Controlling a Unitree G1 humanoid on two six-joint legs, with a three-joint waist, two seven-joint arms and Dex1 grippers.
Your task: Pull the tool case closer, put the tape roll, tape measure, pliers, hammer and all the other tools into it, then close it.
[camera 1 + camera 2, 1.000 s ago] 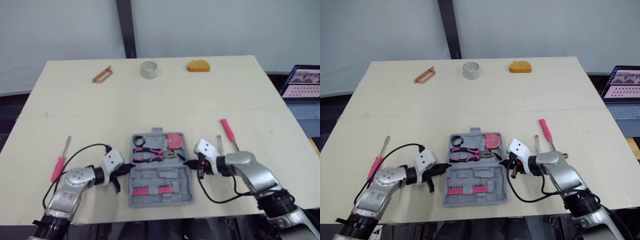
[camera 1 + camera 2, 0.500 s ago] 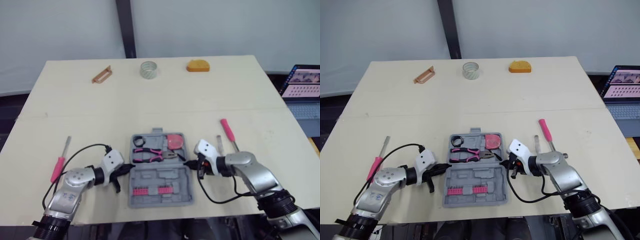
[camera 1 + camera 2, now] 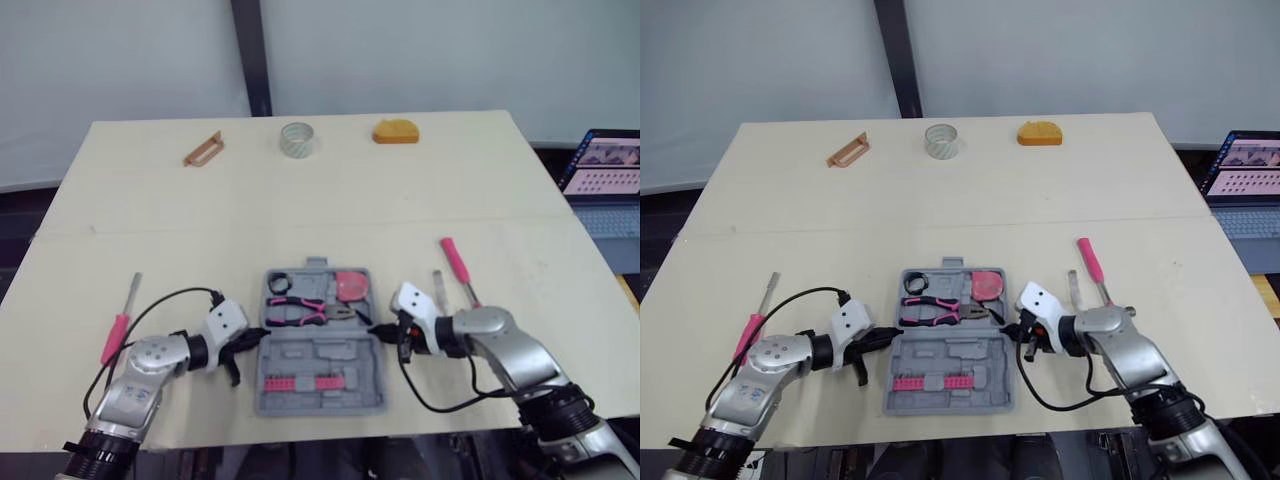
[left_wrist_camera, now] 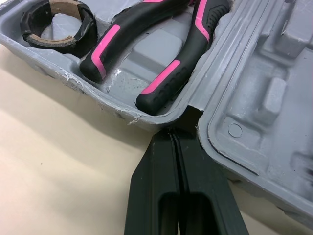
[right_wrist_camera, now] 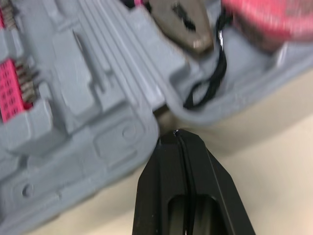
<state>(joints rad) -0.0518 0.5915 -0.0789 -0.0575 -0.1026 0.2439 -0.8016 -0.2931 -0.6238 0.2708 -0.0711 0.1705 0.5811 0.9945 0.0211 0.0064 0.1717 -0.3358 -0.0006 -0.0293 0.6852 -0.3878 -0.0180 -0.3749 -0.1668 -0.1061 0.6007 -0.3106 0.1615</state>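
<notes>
- the open grey plastic tool case [image 3: 320, 340] lies at the lower centre of the head view, with black-and-pink pliers [image 3: 300, 310] in its upper half.
- the left gripper [image 3: 250, 338] and right gripper [image 3: 378, 327] each have their fingers pressed together around nothing, tips at the hinge notches on either side of the case.
- for a clean drag, i'd pull both sides evenly so the case doesn't twist.
- the clear tape roll [image 3: 297, 138] and orange bread-slice-shaped thing [image 3: 396, 131] sit at top centre.
- no writing or brand is legible.

I see the grey tool case [image 3: 322, 352] open by the table's [image 3: 300, 210] near edge, pliers [image 3: 300, 310] inside; tape roll [image 3: 297, 139] at far edge.
</notes>
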